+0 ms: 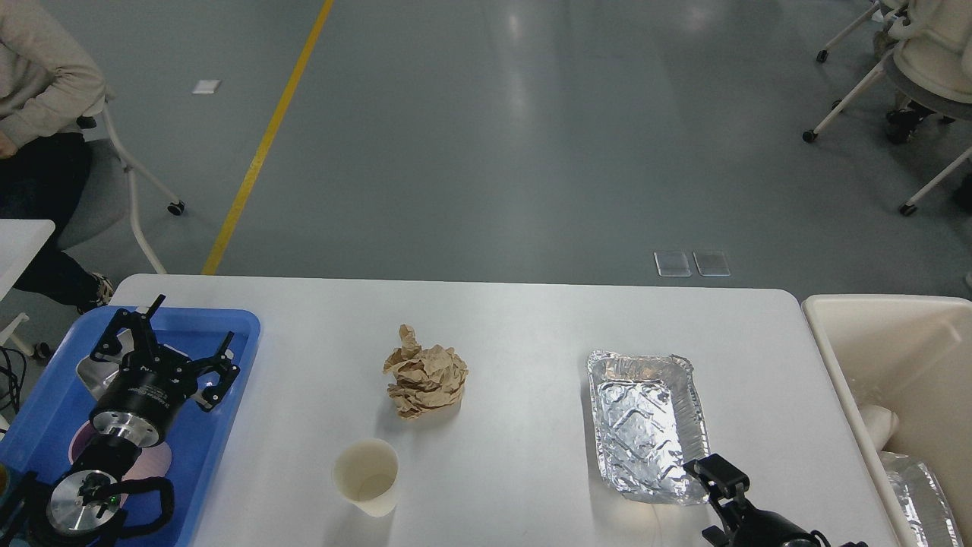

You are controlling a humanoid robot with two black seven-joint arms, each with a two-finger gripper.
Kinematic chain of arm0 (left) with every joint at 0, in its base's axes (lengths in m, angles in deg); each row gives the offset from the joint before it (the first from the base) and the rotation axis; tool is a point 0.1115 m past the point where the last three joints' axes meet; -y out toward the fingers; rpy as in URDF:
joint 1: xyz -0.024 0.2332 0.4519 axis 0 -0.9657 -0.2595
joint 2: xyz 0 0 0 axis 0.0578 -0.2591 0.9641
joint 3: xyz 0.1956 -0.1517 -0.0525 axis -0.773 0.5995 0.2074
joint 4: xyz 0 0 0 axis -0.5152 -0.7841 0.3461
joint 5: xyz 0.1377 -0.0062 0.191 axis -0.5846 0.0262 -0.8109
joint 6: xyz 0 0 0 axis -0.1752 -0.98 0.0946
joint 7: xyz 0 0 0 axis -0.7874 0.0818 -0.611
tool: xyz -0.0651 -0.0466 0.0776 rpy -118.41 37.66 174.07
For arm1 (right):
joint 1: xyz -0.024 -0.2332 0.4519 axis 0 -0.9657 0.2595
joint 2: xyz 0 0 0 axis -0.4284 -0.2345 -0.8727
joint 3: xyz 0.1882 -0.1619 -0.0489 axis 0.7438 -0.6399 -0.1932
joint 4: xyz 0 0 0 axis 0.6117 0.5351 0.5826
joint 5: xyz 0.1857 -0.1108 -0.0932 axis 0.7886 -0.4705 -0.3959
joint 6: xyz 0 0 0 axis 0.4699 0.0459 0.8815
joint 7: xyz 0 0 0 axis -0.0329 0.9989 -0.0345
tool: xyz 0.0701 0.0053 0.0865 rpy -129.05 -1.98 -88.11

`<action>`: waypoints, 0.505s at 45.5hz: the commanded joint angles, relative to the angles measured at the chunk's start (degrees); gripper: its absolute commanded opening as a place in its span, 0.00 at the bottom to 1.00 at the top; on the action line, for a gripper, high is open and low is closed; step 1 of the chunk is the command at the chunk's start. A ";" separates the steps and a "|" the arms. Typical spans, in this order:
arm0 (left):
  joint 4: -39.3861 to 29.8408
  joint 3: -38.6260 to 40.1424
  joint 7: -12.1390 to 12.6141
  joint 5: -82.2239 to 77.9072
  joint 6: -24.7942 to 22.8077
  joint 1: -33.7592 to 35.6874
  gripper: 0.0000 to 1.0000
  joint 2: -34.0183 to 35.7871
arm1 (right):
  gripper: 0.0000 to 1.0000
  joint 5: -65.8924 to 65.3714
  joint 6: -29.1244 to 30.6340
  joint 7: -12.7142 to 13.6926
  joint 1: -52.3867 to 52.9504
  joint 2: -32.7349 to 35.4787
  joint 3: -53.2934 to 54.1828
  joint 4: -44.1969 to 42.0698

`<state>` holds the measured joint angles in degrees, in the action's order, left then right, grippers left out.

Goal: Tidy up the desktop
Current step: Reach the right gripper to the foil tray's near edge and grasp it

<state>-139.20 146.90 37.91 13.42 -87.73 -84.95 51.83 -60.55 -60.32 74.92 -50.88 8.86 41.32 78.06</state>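
The desktop (531, 327) is a large white tabletop. On it lie a crumpled ball of brown paper (425, 380) in the middle, a cream paper cup (367, 477) upright near the front, and an empty foil tray (645, 425) to the right. My left gripper (171, 348) is open and empty, hovering over the blue tray (228, 425) at the left. My right gripper (717, 477) comes in at the bottom right, at the foil tray's near right corner. Its fingers are spread open, and contact with the foil is unclear.
The blue tray holds a silvery item (85, 377) and a pinkish round item (148, 460), partly hidden by my left arm. A cream bin (835, 357) stands off the desktop's right edge with foil (923, 494) and a white object (877, 425) inside. One person sits on a chair beyond.
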 commanded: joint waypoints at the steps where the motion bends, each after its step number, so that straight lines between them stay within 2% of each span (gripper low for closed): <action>1: 0.00 0.00 0.00 0.00 0.00 -0.07 0.97 -0.09 | 1.00 0.00 -0.33 0.28 1.18 -0.22 -0.70 -0.91; 23: 0.00 0.00 0.00 0.00 -0.09 -0.16 0.97 0.00 | 0.97 1.15 -0.68 0.54 5.84 -3.29 -5.80 -3.11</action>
<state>-139.20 146.90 37.91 13.42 -87.73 -85.04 51.82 -59.41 -60.75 75.50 -45.32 6.39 35.84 75.14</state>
